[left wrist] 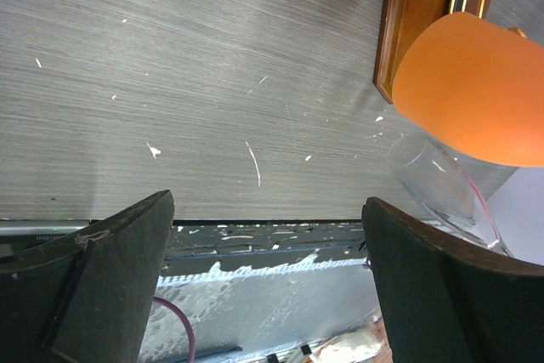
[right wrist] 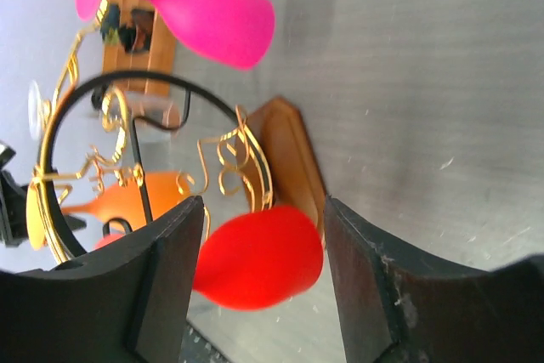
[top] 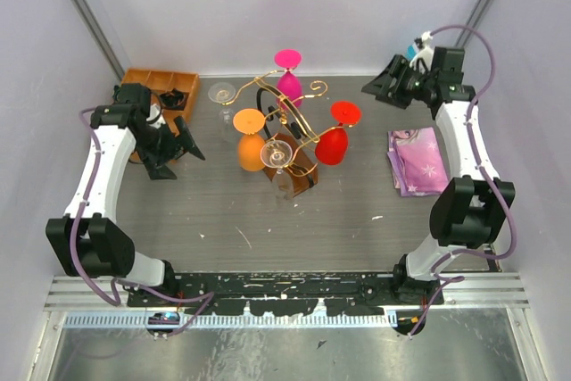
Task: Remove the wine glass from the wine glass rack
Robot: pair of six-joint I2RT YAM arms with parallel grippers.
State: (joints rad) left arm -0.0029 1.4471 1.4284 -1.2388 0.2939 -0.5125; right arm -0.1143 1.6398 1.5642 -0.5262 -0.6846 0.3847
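The wine glass rack (top: pixel 299 122) stands mid-table, gold curly wire on a brown wooden base (top: pixel 296 174). Hanging from it bowl-down are a pink wine glass (top: pixel 288 79), a red one (top: pixel 333 140), an orange one (top: pixel 251 142) and a clear one (top: pixel 275 156). My right gripper (top: pixel 382 85) is open at the back right, clear of the rack. In its wrist view the red glass (right wrist: pixel 259 257) shows beyond the gap between the fingers (right wrist: pixel 170 278), untouched. My left gripper (top: pixel 181 143) is wide open left of the rack, with the orange bowl (left wrist: pixel 476 91) and the clear glass (left wrist: pixel 438 180) at its right.
A compartmented wooden tray (top: pixel 147 80) sits at the back left behind the left arm. Another clear glass (top: pixel 221 94) is at the back, left of the rack. A purple patterned cloth (top: pixel 419 160) lies on the right. Walls close in on the table at the back and sides.
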